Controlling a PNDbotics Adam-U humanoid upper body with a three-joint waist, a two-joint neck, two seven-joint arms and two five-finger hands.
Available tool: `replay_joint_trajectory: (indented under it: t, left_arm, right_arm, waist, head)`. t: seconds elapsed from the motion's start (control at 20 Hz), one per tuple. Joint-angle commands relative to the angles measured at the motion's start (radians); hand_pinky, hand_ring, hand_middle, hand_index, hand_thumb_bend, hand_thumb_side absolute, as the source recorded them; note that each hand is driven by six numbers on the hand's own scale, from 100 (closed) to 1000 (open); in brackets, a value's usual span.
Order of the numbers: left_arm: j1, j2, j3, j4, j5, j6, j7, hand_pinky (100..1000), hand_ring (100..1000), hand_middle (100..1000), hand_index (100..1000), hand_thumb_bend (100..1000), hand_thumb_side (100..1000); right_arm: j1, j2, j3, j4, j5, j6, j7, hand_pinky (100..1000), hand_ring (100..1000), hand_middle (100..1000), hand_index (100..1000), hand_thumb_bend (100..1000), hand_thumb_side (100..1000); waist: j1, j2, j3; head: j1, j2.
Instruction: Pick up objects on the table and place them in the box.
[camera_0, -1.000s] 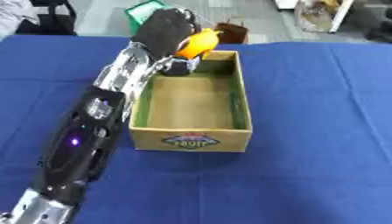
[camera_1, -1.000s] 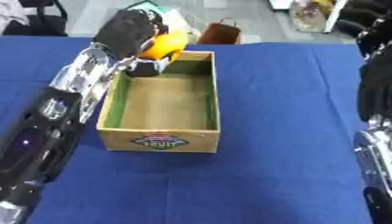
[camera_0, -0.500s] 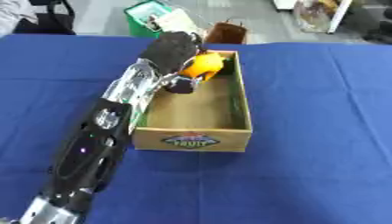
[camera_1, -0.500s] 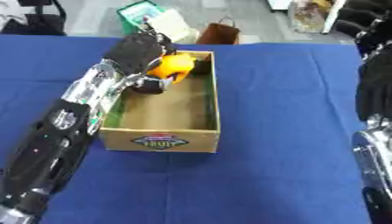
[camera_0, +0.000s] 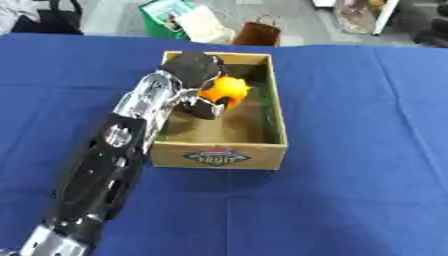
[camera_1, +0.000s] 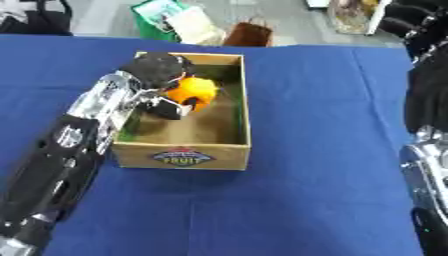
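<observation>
Blue cloth covers the table (camera_0: 350, 190) on which everything rests, and it spreads out on all sides of the box (camera_0: 219, 155), a long cardboard one with green inner walls and a printed label on its near end. From the near left of the box the robot's left arm (camera_0: 105, 170), black with silver joints, slants up and over the box's left wall. Its left hand (camera_0: 194, 70) is down inside the box toward the far end, with fingers and thumb curled round an orange ball (camera_0: 224, 88), which sits within the box walls, closer to the far end than to the label; whether the ball touches the box floor cannot be told. To the right of the box, at the edge of the right eye view, part of the right arm (camera_1: 427, 165) shows, with its black hand. Beyond the box's far end, off the table, stand a small brown bag (camera_0: 255, 33) and a green bin (camera_0: 171, 15).
</observation>
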Motion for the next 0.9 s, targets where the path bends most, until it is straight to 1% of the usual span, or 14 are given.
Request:
replay_joint_trajectory:
  t: [0.05, 0.1, 0.15, 0.2, 0.25, 0.35, 0.5, 0.55, 0.6, 0.7, 0.75, 0.8, 0.85, 0.9]
  left_arm:
    - [-0.019, 0.016, 0.006, -0.038, -0.038, 0.006, -0.016, 593, 700, 734, 879, 565, 751]
    - [-0.018, 0.017, 0.007, -0.041, -0.050, 0.008, -0.014, 598, 705, 739, 883, 609, 773]
    - [-0.017, 0.019, 0.007, -0.044, -0.065, 0.012, -0.010, 607, 717, 753, 889, 725, 814]
    - [-0.017, 0.020, 0.006, -0.048, -0.081, 0.016, -0.005, 613, 722, 759, 893, 804, 853]
    - [-0.017, 0.021, 0.007, -0.052, -0.096, 0.021, 0.001, 616, 725, 762, 894, 849, 877]
    - [-0.015, 0.021, 0.008, -0.060, -0.119, 0.033, 0.016, 622, 730, 767, 895, 889, 899]
    - [-0.013, 0.022, 0.015, -0.068, -0.137, 0.055, 0.042, 627, 733, 769, 893, 889, 911]
    - [-0.012, 0.022, 0.017, -0.070, -0.136, 0.062, 0.052, 622, 728, 761, 882, 833, 893]
    - [-0.011, 0.023, 0.020, -0.076, -0.132, 0.070, 0.065, 620, 725, 757, 877, 808, 888]
    - [-0.009, 0.026, 0.030, -0.099, -0.116, 0.095, 0.108, 604, 706, 730, 854, 592, 875]
    - [-0.006, 0.029, 0.035, -0.115, -0.101, 0.110, 0.135, 593, 690, 711, 846, 434, 842]
    - [-0.003, 0.034, 0.044, -0.142, -0.073, 0.130, 0.175, 590, 682, 699, 835, 377, 824]
    - [0.002, 0.040, 0.053, -0.170, -0.035, 0.151, 0.217, 586, 666, 670, 812, 282, 795]
    - [0.009, 0.047, 0.066, -0.205, 0.019, 0.173, 0.262, 586, 658, 656, 806, 218, 783]
  right_arm:
    - [-0.004, -0.009, -0.011, -0.014, 0.003, -0.001, -0.002, 757, 738, 679, 789, 100, 1000]
    - [-0.003, -0.009, -0.012, -0.014, 0.003, -0.001, -0.002, 757, 738, 679, 789, 100, 1000]
    - [-0.003, -0.009, -0.012, -0.014, 0.004, 0.000, -0.003, 757, 739, 679, 789, 100, 1000]
    - [-0.002, -0.009, -0.013, -0.014, 0.005, 0.000, -0.003, 757, 739, 679, 789, 100, 1000]
    - [-0.001, -0.008, -0.013, -0.014, 0.005, 0.001, -0.003, 757, 739, 679, 789, 100, 1000]
    - [0.000, -0.008, -0.013, -0.014, 0.006, 0.001, -0.004, 757, 739, 679, 789, 100, 1000]
    - [0.001, -0.009, -0.014, -0.014, 0.007, 0.001, -0.006, 757, 739, 679, 789, 100, 1000]
    - [0.001, -0.009, -0.014, -0.014, 0.007, 0.000, -0.006, 757, 739, 679, 789, 100, 1000]
    - [0.001, -0.009, -0.014, -0.014, 0.007, 0.000, -0.006, 757, 739, 679, 789, 100, 1000]
    - [0.001, -0.009, -0.015, -0.014, 0.007, 0.000, -0.006, 757, 739, 679, 789, 100, 1000]
    - [0.002, -0.009, -0.015, -0.014, 0.007, 0.000, -0.007, 757, 739, 679, 789, 100, 1000]
    - [0.002, -0.009, -0.016, -0.014, 0.007, -0.001, -0.008, 757, 739, 679, 789, 100, 1000]
    - [0.003, -0.010, -0.017, -0.014, 0.007, -0.002, -0.009, 757, 739, 679, 789, 100, 1000]
    - [0.003, -0.011, -0.018, -0.014, 0.008, -0.003, -0.010, 756, 739, 679, 789, 100, 1000]
  waist:
    - [-0.003, -0.017, -0.001]
    - [-0.003, -0.017, 0.000]
    - [-0.003, -0.016, -0.001]
    - [-0.003, -0.015, -0.001]
    - [-0.003, -0.014, -0.001]
    - [-0.003, -0.013, -0.001]
    - [-0.003, -0.013, -0.002]
    - [-0.004, -0.013, -0.002]
    - [-0.004, -0.013, -0.002]
    - [-0.004, -0.014, -0.001]
    - [-0.004, -0.015, -0.001]
    - [-0.003, -0.015, 0.000]
    - [-0.003, -0.016, 0.001]
    - [-0.003, -0.016, 0.002]
  head:
    - [0.006, -0.001]
    - [0.005, 0.000]
    - [0.004, 0.000]
    - [0.002, 0.001]
    - [0.001, 0.002]
    - [0.000, 0.003]
    - [-0.001, 0.000]
    - [-0.002, -0.001]
    - [-0.002, -0.002]
    - [-0.002, -0.004]
    - [-0.003, -0.005]
    - [-0.005, -0.006]
    - [-0.007, -0.006]
    - [-0.010, -0.005]
